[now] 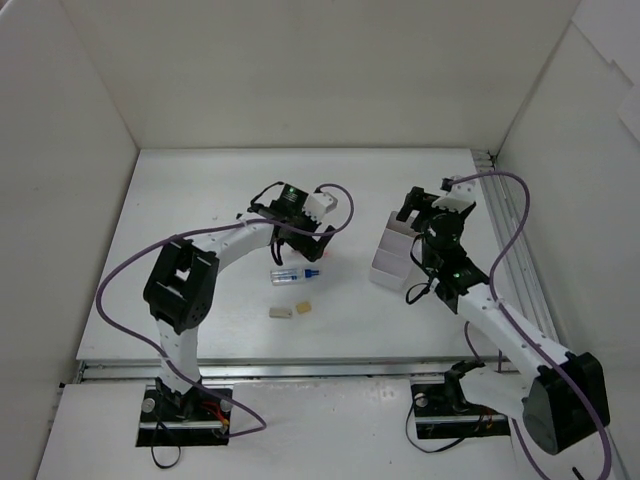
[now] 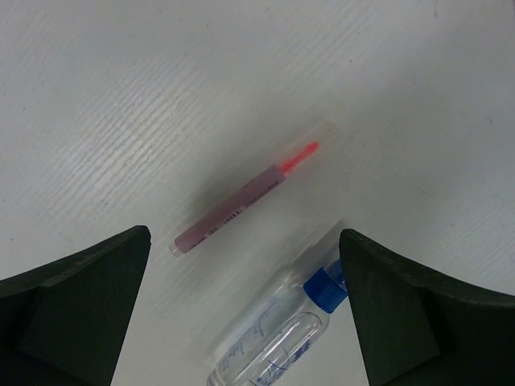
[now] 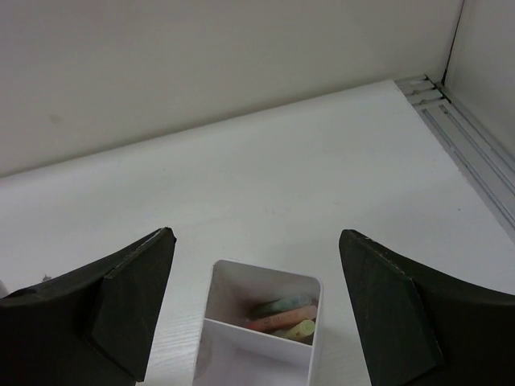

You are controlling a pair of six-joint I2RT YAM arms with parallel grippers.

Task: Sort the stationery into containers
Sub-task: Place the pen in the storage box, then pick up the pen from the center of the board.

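Your left fingers (image 2: 80, 305), wide apart, hang above the red pen (image 2: 245, 197) lying on the bench (image 2: 121, 96); next, lower and close. Your right fingers (image 3: 105, 305), apart and empty, hover above the box (image 3: 221, 293).

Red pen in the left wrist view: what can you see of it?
The red pen is thin, with a dark red barrel bearing small print, a pale end at lower left and a bright orange-red tip under what looks like a clear cap. It lies flat and diagonal on the white table, touched by nothing else. The left gripper hangs open above it, a finger on each side. A clear tube with a blue cap lies beside it, a gap between.
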